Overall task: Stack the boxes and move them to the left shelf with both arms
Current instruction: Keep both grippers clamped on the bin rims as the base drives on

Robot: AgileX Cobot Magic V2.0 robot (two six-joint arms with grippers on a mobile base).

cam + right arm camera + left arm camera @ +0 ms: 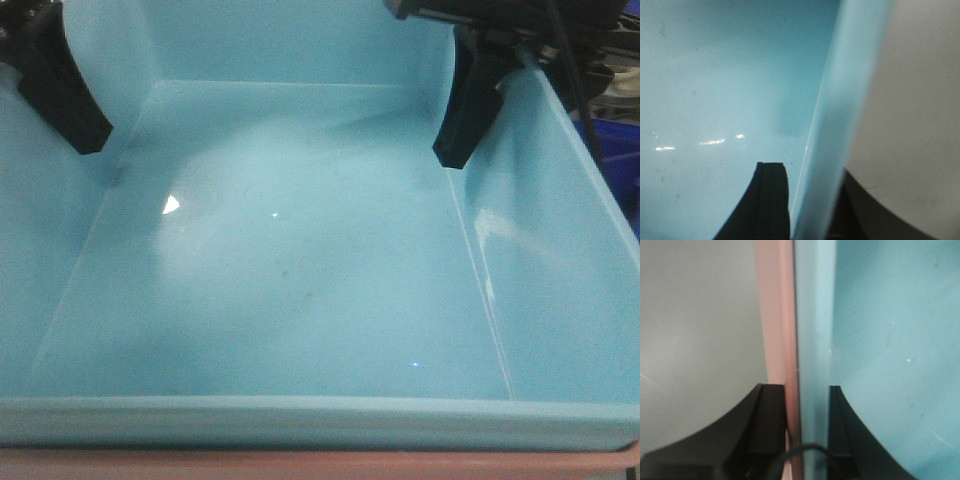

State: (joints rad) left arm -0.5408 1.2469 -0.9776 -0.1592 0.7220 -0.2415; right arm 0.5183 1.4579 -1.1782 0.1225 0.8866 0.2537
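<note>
**Plastic on plastic: bins nested, side walls pinched**

You had the light sky-blue rectangular plastic bin sitting nested inside the salmon-pink rectangular plastic bin. Only a strip of the pink rim showed beneath the blue front edge. Your left gripper straddled the left side, one black finger outside the pink rim and the other inside the blue wall, closed on both walls together. Your right gripper looked clamped on the blue bin's right wall the same way, though the rolled rim hid most of its outer finger. The left shelf was in none of the views. You could not tell whether the pair rested on anything or hung in the grip.

The blue bin was empty, so you could reckon the load light. The smooth, glossy plastic probably slid easily against flat fingers, and the thin side walls likely bowed under a hard pinch. The rolled rims were the stiffest place to hold. Gripping just under them, on opposite sides and level, seemed safest.
</note>
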